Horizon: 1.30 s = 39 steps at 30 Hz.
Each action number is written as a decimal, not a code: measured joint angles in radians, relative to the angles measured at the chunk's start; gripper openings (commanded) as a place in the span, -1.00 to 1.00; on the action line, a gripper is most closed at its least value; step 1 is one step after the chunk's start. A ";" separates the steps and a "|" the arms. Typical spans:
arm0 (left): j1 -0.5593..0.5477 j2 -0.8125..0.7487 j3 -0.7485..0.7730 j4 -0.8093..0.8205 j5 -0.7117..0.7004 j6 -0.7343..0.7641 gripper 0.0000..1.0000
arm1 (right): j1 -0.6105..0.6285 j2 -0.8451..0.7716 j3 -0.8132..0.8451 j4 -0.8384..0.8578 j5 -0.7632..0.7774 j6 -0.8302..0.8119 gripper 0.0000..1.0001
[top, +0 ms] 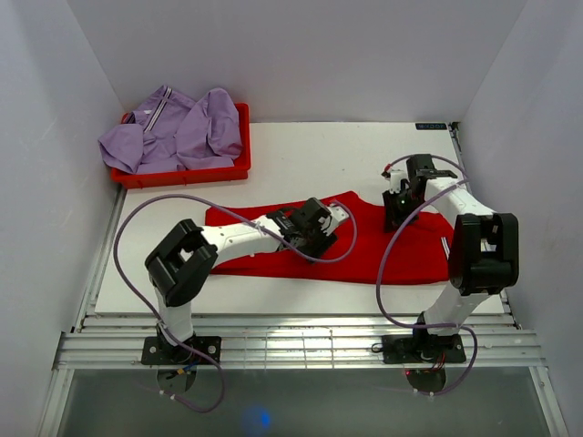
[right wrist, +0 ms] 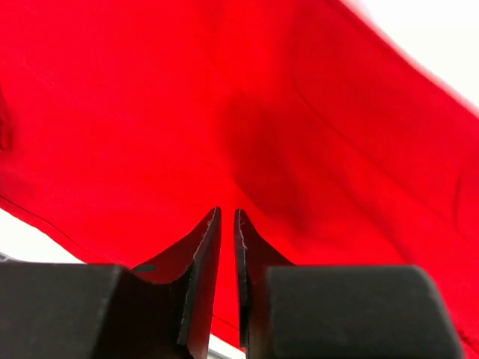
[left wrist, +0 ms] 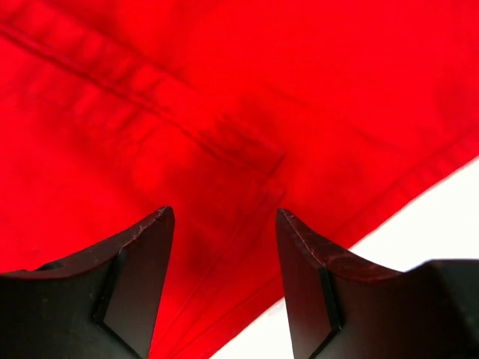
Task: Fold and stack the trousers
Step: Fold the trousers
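Currently the trousers [top: 410, 250] lie spread lengthwise on the worktop [top: 301, 155], nearer than the bin [top: 182, 175] and to its right, well apart from it. The bin holds a purple garment [top: 173, 132]. The trousers are already folded in half lengthwise and nothing is stacked, so the step in hand is judged to be a later fold, at the stage of taking hold. The left fingers [left wrist: 142, 277] are spread and hang over the cloth right of the bin, above a seam and just beside a hem, with bare worktop past that hem; nothing lies between them. The right fingers [right wrist: 200, 277], further right from the bin, are all but pressed together, with only a thin slit between the tips. No cloth is caught in that slit, as the wrist view shows. The next move calls for both pairs to secure the same long edge. Lower the left fingers over the hem and close them on the cloth, catching every layer. Open the right fingers and close them on the cloth too. Lift both ends evenly so that the cloth folds flat without bunching.
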 measured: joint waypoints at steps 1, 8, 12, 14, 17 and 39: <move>-0.005 0.015 0.008 0.000 -0.012 -0.009 0.36 | -0.017 0.000 -0.014 0.000 -0.003 0.002 -0.66; -0.027 0.104 0.074 0.013 -0.068 -0.062 0.36 | -0.033 0.002 -0.082 0.032 -0.015 0.003 -0.70; -0.031 0.119 0.087 0.014 -0.075 -0.070 0.35 | -0.032 0.011 -0.092 0.039 -0.014 0.003 -0.75; -0.035 0.121 0.094 0.014 -0.076 -0.071 0.35 | -0.032 0.013 -0.093 0.045 -0.014 0.003 -0.75; -0.042 0.131 0.114 0.017 -0.075 -0.072 0.19 | -0.032 0.016 -0.093 0.056 -0.014 0.003 -0.76; -0.053 0.133 0.111 0.017 -0.024 -0.052 -1.00 | -0.032 0.041 -0.093 0.070 -0.006 -0.009 -0.82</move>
